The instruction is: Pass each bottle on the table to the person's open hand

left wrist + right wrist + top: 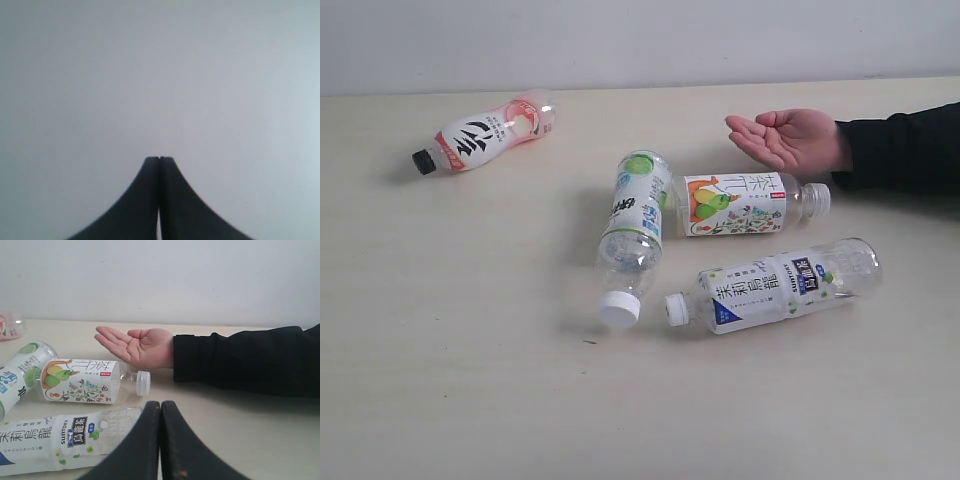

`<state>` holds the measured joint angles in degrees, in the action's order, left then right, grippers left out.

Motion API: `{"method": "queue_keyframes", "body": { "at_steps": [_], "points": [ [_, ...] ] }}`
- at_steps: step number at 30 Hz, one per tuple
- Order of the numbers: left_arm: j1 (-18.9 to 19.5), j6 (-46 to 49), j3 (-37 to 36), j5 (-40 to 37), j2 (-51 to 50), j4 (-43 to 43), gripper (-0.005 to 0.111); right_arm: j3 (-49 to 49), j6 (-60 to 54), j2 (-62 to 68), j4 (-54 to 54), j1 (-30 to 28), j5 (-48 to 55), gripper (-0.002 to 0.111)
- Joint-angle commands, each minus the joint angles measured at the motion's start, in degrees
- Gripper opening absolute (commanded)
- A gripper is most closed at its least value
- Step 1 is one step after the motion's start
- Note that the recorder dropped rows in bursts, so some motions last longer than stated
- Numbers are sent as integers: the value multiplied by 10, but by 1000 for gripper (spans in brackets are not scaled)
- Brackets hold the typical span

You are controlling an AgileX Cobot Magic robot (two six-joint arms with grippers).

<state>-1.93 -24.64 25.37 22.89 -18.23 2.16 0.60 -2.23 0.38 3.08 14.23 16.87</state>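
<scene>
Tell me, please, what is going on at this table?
No bottle is held yet. All four lie on the table: the pink bottle apart, the green-label bottle, pear-label bottle and blue-label bottle near the person's open hand, which waits palm up, empty. The left robot hand and right robot hand are both shut on nothing; the right one is well above the table.

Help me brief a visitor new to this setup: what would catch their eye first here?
Probably the open hand, palm up, reaching in from the right in a black sleeve. Then three white-capped bottles lying on their sides in a cluster midway across the table: the green-label bottle, pear-label bottle and blue-label bottle. The pink-and-white bottle lies alone at far left.
</scene>
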Motion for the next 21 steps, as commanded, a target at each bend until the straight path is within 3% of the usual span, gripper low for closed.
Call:
{"method": "queue_keyframes", "body": {
  "at_steps": [1, 7, 16, 19, 21],
  "points": [
    [1, 15, 165, -118, -223, 51, 0, -3, 0, -4, -1, -2, -2, 0],
    [-15, 49, 423, -390, -551, 78, 0, -3, 0, -4, -2, -2, -2, 0],
    [-93, 339, 780, -855, -921, -18, 0, -3, 0, -4, -2, -2, -2, 0],
    [-117, 414, 865, -928, -1002, -28, 0, -3, 0, -4, -1, -2, -2, 0],
    [-131, 456, 910, -928, -1042, -22, 0, -3, 0, -4, -1, -2, -2, 0]
  ]
}}
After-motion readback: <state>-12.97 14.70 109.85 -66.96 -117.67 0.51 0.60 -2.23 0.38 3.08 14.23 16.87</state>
